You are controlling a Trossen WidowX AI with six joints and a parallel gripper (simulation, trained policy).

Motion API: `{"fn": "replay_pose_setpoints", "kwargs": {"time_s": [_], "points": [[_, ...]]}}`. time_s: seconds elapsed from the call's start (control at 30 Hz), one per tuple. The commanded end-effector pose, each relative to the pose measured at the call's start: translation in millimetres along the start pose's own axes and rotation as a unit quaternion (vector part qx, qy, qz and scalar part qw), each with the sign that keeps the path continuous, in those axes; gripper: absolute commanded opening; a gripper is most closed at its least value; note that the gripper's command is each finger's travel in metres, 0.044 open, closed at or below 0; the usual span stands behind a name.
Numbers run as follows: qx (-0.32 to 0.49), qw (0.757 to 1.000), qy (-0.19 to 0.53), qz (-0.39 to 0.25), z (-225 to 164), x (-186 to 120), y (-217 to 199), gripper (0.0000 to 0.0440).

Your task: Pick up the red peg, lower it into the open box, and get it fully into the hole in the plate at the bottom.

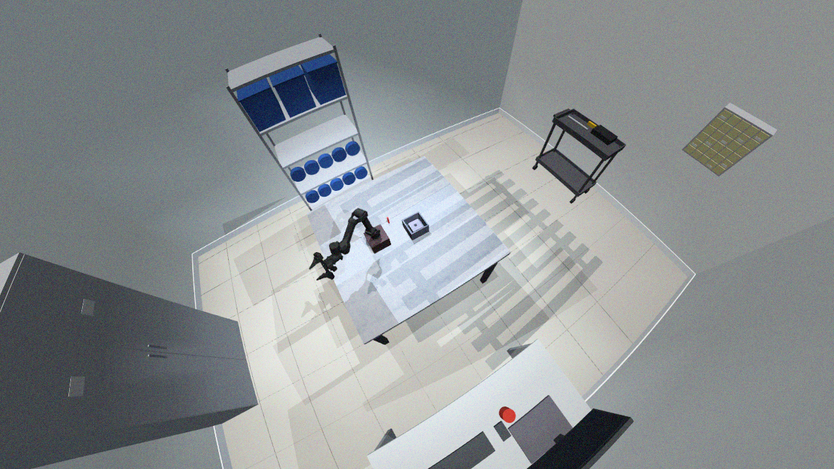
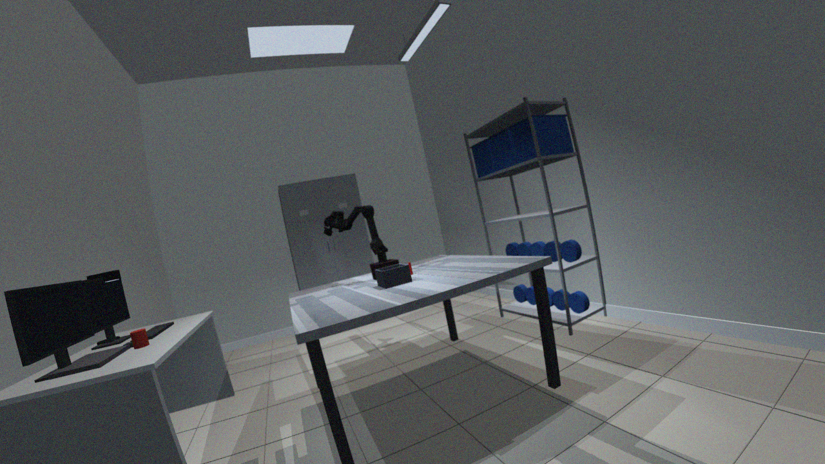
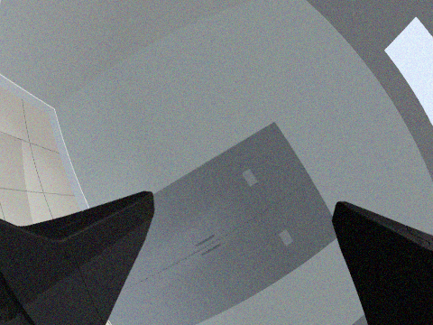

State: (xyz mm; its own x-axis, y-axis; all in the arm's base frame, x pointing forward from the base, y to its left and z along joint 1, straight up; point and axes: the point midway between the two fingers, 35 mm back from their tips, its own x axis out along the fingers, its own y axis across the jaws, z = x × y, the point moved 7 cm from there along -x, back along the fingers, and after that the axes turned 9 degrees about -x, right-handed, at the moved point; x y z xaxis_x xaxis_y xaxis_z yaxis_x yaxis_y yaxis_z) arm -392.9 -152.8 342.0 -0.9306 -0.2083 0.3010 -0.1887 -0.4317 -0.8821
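Observation:
The red peg [image 1: 388,219] [image 2: 410,268] stands on the table [image 1: 471,236] [image 2: 484,269], between the arm's base and the back edge in the top view; it is too small to tell whether it tilts. The open dark box [image 1: 418,234] [image 2: 394,276] stands to its right there. A pale plate [image 1: 411,227] with a small dark hole shows at the box's bottom. My gripper [image 1: 315,273] [image 2: 327,230] [image 3: 246,208] is wide open and empty. It hangs beyond the table's left edge in the top view, on the arm's far side from peg and box, pointing away from them.
The arm's dark red base block [image 1: 378,241] [image 2: 384,265] stands close to the peg and box. A shelf rack [image 1: 315,128] [image 2: 544,213] stands near the table. In the wrist view, a grey cabinet [image 3: 234,203] shows beyond the fingers.

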Motion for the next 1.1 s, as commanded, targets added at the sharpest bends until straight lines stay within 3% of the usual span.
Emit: {"fn": "replay_pose_setpoints", "kwargs": {"time_s": [0.0, 0.03, 0.23, 0.5, 0.77, 1.07], "points": [[0.003, 1.000, -0.005, 0.003, 5, 0, 2, 0.0422], [0.008, 1.000, -0.012, 0.010, 11, 0, 6, 0.0440], [0.045, 0.994, -0.055, 0.089, 72, -13, 43, 0.0440], [0.077, 0.971, -0.108, 0.200, 159, -57, 79, 0.0440], [0.083, 0.936, -0.167, 0.299, 236, -125, 99, 0.0440], [0.074, 0.882, -0.234, 0.403, 302, -224, 104, 0.0440]]}}
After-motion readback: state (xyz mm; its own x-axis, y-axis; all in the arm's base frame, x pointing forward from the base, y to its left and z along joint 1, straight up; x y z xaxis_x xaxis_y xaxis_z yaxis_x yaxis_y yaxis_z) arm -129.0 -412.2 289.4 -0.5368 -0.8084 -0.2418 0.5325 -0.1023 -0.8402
